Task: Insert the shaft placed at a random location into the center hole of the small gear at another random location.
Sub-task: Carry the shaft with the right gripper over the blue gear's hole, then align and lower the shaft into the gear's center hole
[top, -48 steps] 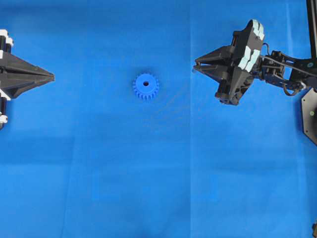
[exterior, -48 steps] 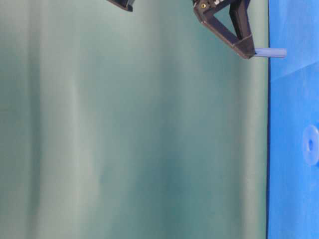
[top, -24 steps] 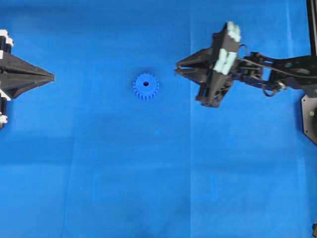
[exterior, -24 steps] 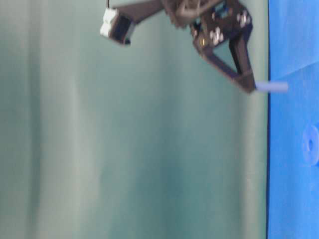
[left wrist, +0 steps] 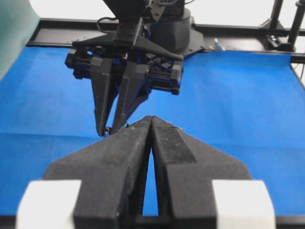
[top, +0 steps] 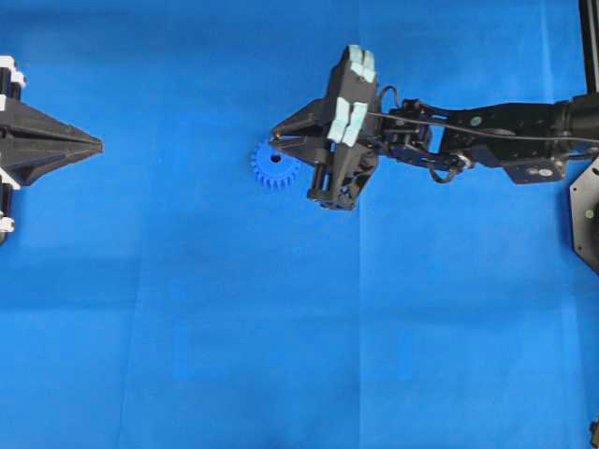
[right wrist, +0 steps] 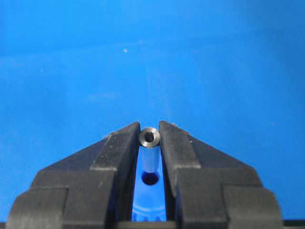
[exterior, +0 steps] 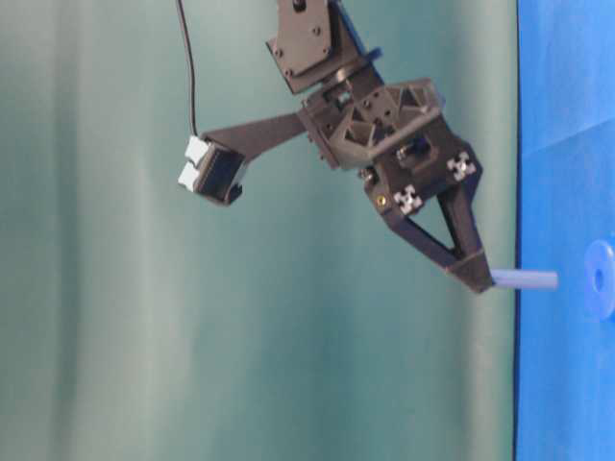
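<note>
The right gripper [right wrist: 149, 143] pinches the shaft [right wrist: 149, 155] between its fingertips, hanging just over the small gear [top: 272, 168]. The center hole [right wrist: 150, 179] sits below the pin; I'd square it upright, then lower slowly.

The small gear [top: 274, 166] lies on the blue cloth [top: 281, 327]. The right gripper [top: 273, 141] reaches in from the gear's right, its tips over the gear's upper edge, perhaps pinching something. The left gripper [top: 97, 145] sits well to the gear's left, tips together.
</note>
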Motion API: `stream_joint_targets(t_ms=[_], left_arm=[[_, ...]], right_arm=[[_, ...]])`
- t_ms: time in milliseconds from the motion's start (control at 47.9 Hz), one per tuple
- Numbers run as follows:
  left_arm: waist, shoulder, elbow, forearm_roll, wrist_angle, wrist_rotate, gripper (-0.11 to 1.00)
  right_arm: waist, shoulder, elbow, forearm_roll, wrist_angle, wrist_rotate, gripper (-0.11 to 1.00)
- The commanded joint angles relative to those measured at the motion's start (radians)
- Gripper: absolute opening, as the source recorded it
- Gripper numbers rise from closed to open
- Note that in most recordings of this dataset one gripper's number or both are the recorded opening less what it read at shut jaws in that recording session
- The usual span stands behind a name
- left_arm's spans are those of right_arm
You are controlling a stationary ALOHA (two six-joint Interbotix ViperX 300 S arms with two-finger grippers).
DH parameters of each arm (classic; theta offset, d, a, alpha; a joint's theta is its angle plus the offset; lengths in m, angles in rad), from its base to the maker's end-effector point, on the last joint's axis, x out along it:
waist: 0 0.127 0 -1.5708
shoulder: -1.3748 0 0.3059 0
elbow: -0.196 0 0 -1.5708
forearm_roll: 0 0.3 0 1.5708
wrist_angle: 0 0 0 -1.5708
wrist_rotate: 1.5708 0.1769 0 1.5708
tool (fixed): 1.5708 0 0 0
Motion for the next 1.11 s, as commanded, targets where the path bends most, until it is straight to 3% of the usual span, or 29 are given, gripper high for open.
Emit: stream_joint_targets(t_ms=[0, 1086], left_arm=[[0.003, 0.005, -0.011, 0.002, -0.005, -0.002, 0.00], [0.003, 0.005, -0.011, 0.002, -0.005, -0.002, 0.00]], right_arm=[[0.005, -0.008, -0.029, -0.003, 0.000, -0.002, 0.03], [0.002, 0.055, -0.015, -0.003, -0.021, -0.006, 0.03]])
